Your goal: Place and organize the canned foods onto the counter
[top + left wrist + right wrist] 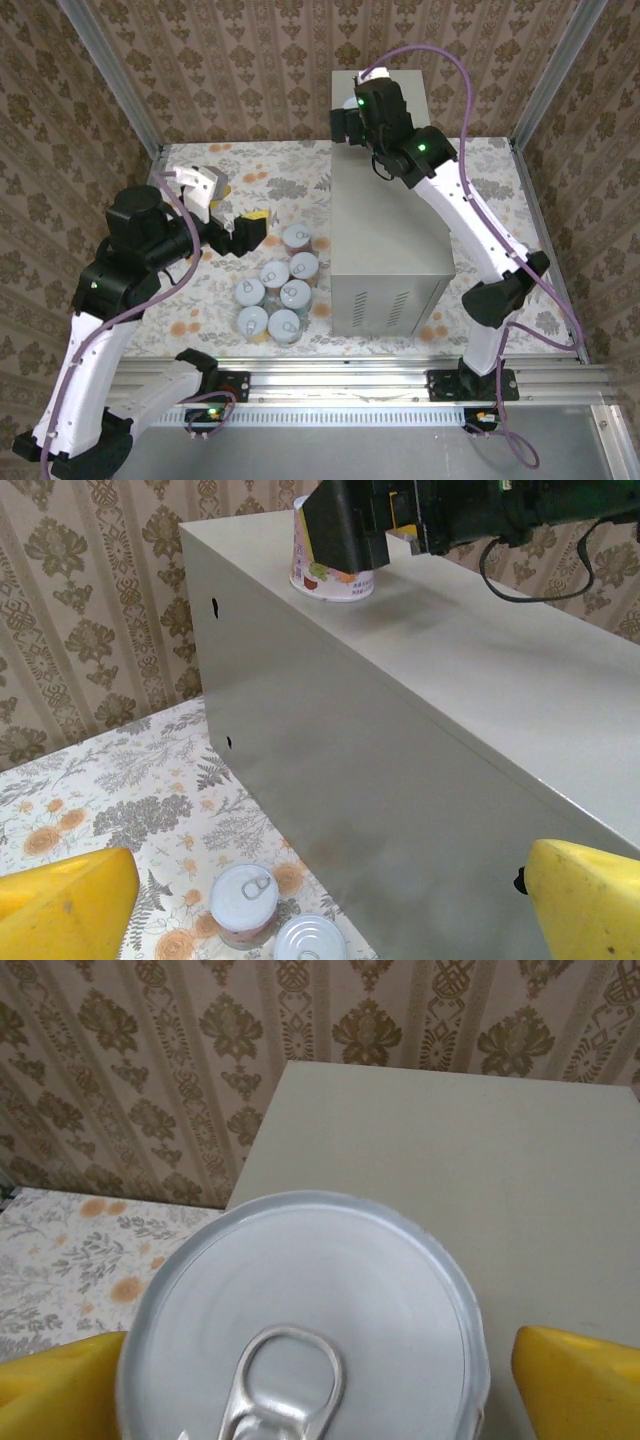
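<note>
Nearest my bases, seven tins stood upright in a loose cluster on the floral surface, their silvery pull-tab lids facing up, close beside the left wall of the raised grey surface. My left tool hovered just to the left of that cluster and behind it, its yellow fingertips spread wide apart with nothing between them; from its own camera, two of the tins lay below it at the foot of the grey wall. Beyond them the raised grey surface ran away from me, its flat top bare along most of its length, vent slots showing on the near end. At its far end, near the left corner, the eighth tin stood upright on the top, showing a pink and white label. My right tool was set around it from the side, jaws apart: one yellow fingertip lay against the rim on the left, the other stood a little clear of it on the right, so the tin was bracketed, not clamped.
</note>
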